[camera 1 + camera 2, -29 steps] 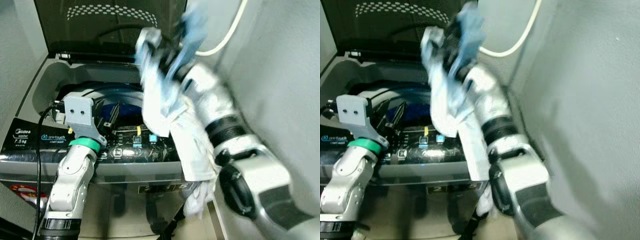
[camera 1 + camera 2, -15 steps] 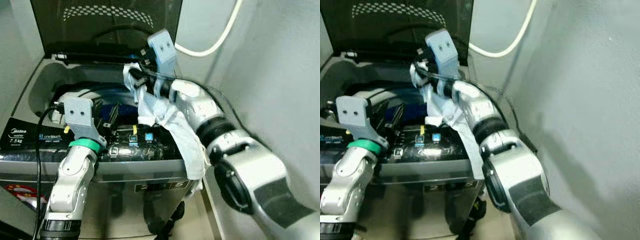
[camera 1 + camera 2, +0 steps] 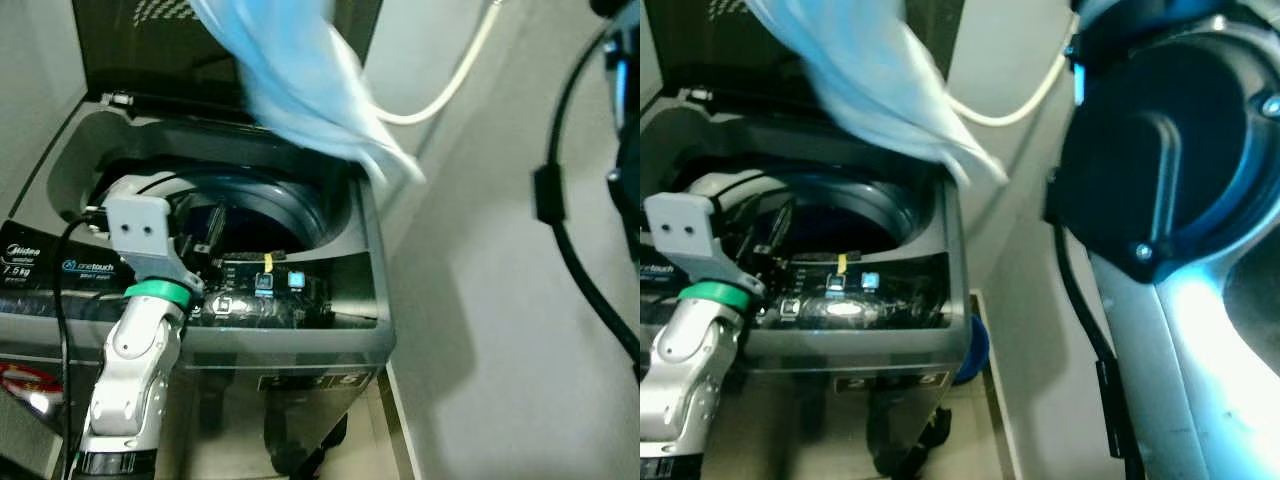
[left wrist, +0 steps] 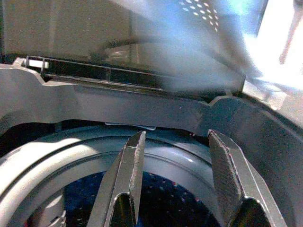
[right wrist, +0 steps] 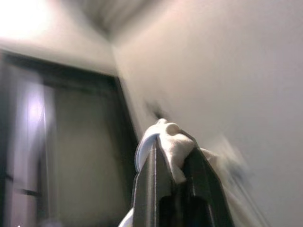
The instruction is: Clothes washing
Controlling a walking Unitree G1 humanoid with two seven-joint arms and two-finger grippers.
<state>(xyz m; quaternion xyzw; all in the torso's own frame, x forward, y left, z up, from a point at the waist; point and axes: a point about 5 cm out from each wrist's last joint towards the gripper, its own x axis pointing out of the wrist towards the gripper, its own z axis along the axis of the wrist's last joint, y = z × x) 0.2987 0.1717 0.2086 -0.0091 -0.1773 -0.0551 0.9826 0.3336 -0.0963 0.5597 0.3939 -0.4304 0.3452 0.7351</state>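
A top-loading washing machine (image 3: pixel 290 330) stands before me with its dark lid (image 3: pixel 160 45) raised and its drum (image 3: pixel 270 205) open. A pale blue-white cloth (image 3: pixel 300 90) hangs blurred above the drum's right rim, lifted high. In the right wrist view my right gripper (image 5: pixel 173 156) is shut on the cloth (image 5: pixel 170 142), aimed upward. My right arm (image 3: pixel 1180 200) looms close at the right. My left gripper (image 4: pixel 177 156) is open, held over the drum's front edge, nothing between its fingers.
A control panel (image 3: pixel 270 290) with lit buttons runs along the machine's front. A white hose (image 3: pixel 450 90) curves along the grey wall (image 3: pixel 480 300) on the right. A black cable (image 3: pixel 570 250) hangs from my right arm. Tiled floor (image 3: pixel 970 440) lies beside the machine.
My right arm has swung up and close to the camera, lifting the cloth from the machine's front right edge to high above the drum. The left arm has barely moved.
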